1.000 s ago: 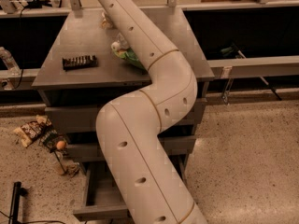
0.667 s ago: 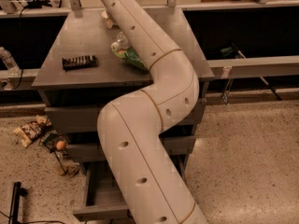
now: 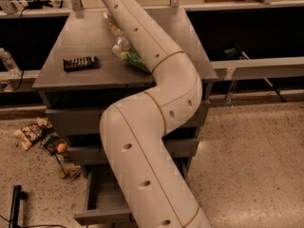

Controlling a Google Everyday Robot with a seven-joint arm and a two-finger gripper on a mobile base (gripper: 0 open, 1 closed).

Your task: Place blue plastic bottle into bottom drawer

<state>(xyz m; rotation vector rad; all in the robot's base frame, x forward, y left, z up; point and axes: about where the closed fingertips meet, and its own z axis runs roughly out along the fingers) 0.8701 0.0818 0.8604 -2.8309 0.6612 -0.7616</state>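
Note:
The blue plastic bottle (image 3: 119, 38) lies on the grey cabinet top, clear with a pale label, next to a green snack bag (image 3: 131, 59) and partly hidden by my white arm (image 3: 156, 108). The arm runs from the bottom of the camera view up over the cabinet and leaves the frame at the top. The gripper is down at the bottle, largely hidden by the arm. The bottom drawer (image 3: 100, 216) stands pulled open at the foot of the cabinet, its inside largely hidden behind the arm.
A black ridged object (image 3: 80, 63) lies on the left of the cabinet top (image 3: 90, 37). Snack packets (image 3: 32, 132) and a small orange ball (image 3: 61, 147) lie on the floor to the left. A clear bottle (image 3: 9, 63) stands on the left rail.
The arm has shifted a little over the cabinet top, and slightly more of the bottle shows beside it. The bottle has also shifted slightly.

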